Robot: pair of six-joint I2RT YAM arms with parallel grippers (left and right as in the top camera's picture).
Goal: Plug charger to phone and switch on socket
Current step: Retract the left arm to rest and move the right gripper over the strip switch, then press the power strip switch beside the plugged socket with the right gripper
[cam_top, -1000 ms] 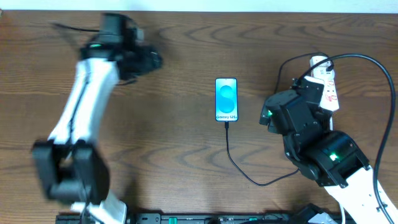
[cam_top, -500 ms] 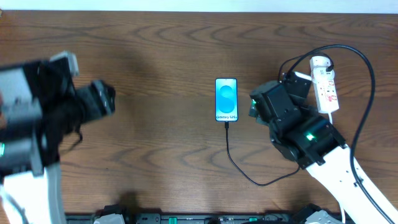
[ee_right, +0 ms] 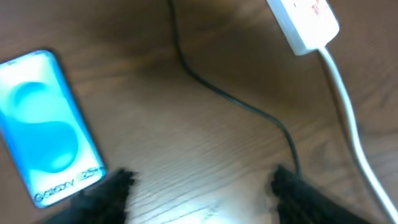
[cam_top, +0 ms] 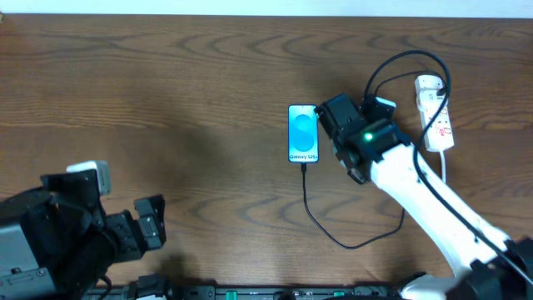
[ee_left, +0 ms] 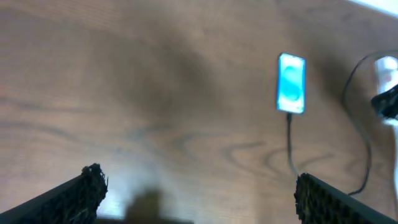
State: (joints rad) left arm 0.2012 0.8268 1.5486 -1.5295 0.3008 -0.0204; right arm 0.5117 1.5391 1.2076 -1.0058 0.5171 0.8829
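The phone (cam_top: 303,133) lies screen up at the table's middle, its blue screen lit. The charger cable (cam_top: 310,208) runs from the phone's near edge, loops right and up behind my right arm toward the socket (cam_top: 435,112), a white power strip at the far right. My right gripper (cam_top: 331,117) is closing and empty, just right of the phone. Its wrist view shows the phone (ee_right: 46,124), the cable (ee_right: 236,102), the socket's end (ee_right: 305,22) and the closing fingers (ee_right: 202,186). My left gripper (cam_top: 154,223) is open and empty at the near left; its fingers (ee_left: 199,193) are far from the phone (ee_left: 291,84).
The socket's white cord (ee_right: 348,118) trails toward the near right. A thick black robot cable (cam_top: 391,71) arches between my right arm and the socket. A black rail (cam_top: 275,292) runs along the table's near edge.
My left arm has swung from the far left back to the near-left corner. My right gripper has moved down and slightly left, beside the phone. Phone and cable lie as before.
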